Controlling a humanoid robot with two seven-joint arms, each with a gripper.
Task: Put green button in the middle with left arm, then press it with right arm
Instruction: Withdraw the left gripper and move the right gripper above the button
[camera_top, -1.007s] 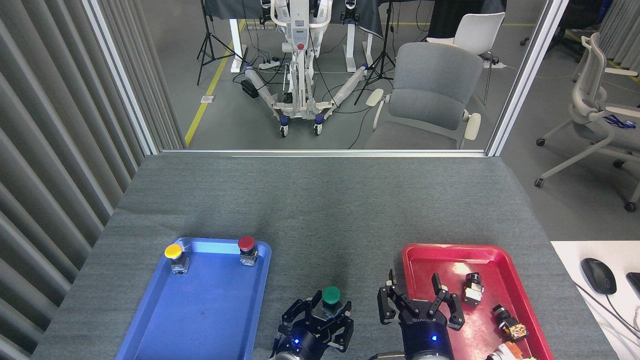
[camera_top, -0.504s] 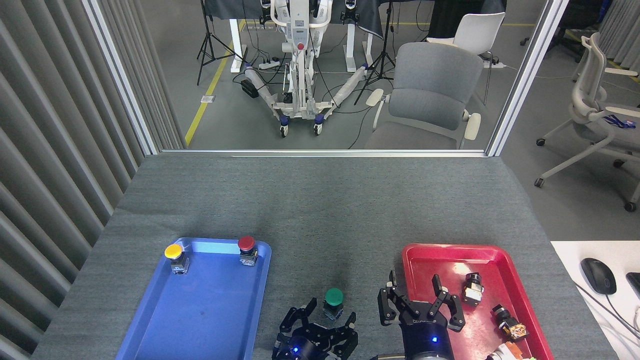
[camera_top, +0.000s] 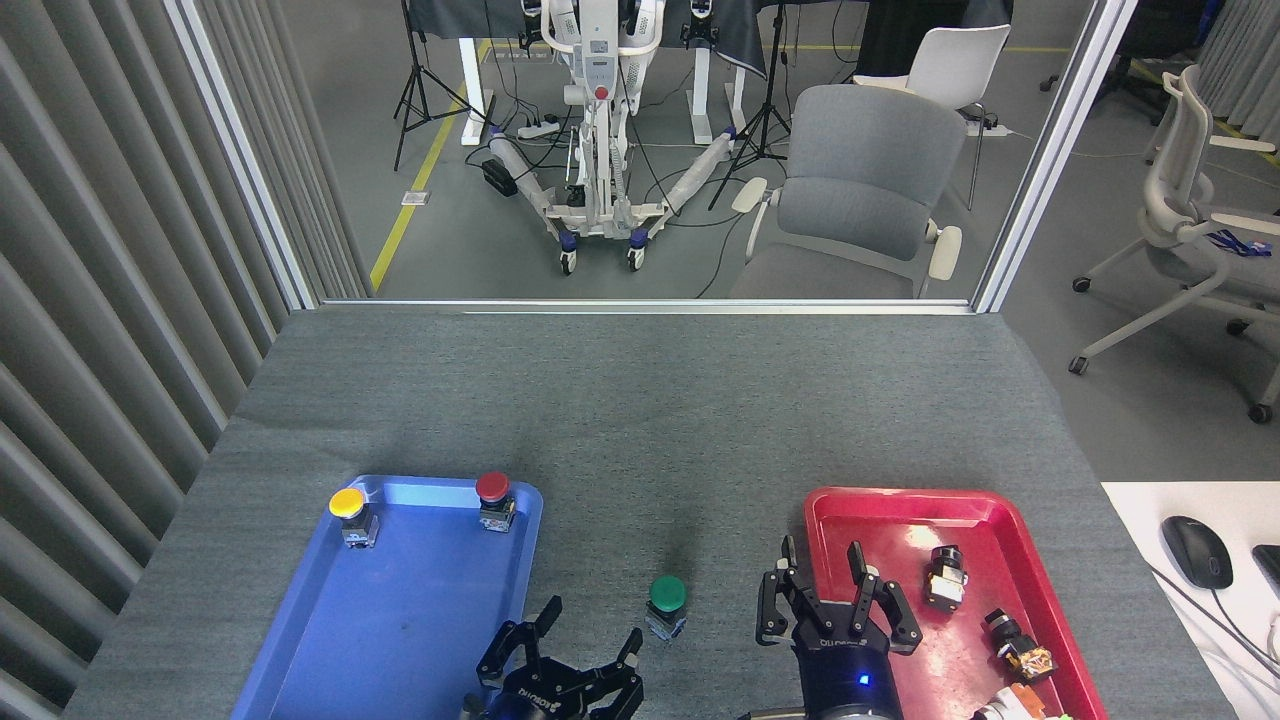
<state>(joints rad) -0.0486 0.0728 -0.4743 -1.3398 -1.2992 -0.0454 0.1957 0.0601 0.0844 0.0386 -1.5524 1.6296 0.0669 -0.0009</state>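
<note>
Between the blue tray (camera_top: 300, 640) and red tray (camera_top: 1040, 620), your green button (camera_top: 667, 604) stands free on the gray tabletop (camera_top: 640, 420). Left gripper (camera_top: 585, 640) fingers spread, empty; right gripper (camera_top: 835, 600) likewise splayed, empty.

Bright, even light — sharp, w/ soft shadows

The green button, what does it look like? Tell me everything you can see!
The green button has a round, shiny green cap on a small boxy silver-and-black base. It stands upright on the gray table, between the blue tray and the red tray. Nothing touches it; both grippers sit nearby, apart from it.
</note>
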